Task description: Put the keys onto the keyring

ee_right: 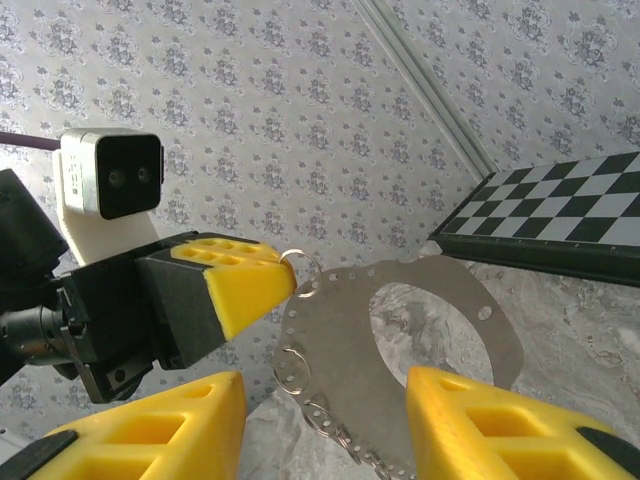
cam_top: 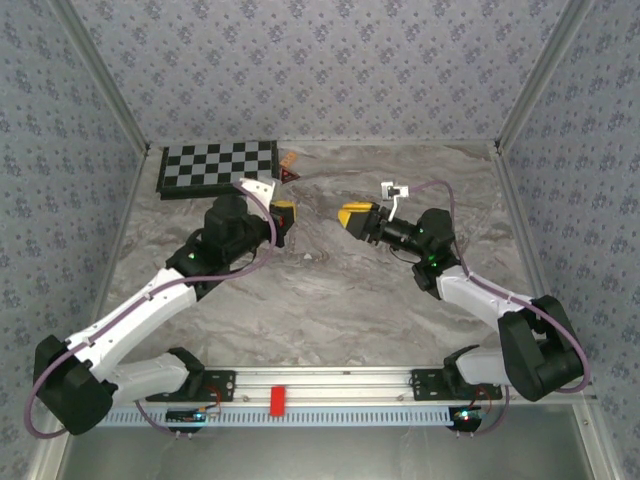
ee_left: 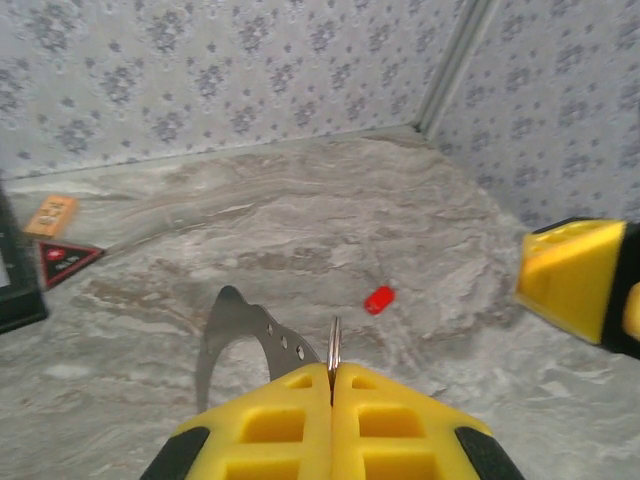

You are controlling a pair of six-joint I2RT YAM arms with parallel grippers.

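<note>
In the top view, a black-and-white checkerboard (cam_top: 218, 168) lies flat at the 11 o'clock corner of the grey marbled table (cam_top: 330, 300). A small red-and-black triangular piece (cam_top: 290, 176) sits just off its 3 o'clock edge. A red rectangular block (cam_top: 278, 399) rests on the metal rail at 6 o'clock.

The left gripper (cam_top: 284, 213), yellow-tipped on a black and white arm, sits left of the table's centre and points toward 3 o'clock. In its own wrist view the left gripper (ee_left: 332, 376) is clenched on the keyring (ee_left: 235, 325), a thin pale silver oval loop pierced with small holes. The loop's edge stands upright in the seam between the two pads.

The key (ee_left: 379, 299), tiny with a bright red plastic head, lies on the table at 1 o'clock from those fingertips, apart from the keyring. Its blade is too small to make out.

The right gripper (cam_top: 352, 215) faces the left one from 3 o'clock, near it but not touching. In its wrist view the right gripper (ee_right: 325, 410) is released, its yellow fingers (ee_right: 510, 430) spread and grasping nothing. The keyring (ee_right: 320, 340) hangs just beyond the gap between them, pinched at its 10 o'clock rim, with a short chain (ee_right: 335, 425) dangling at 7 o'clock
</note>
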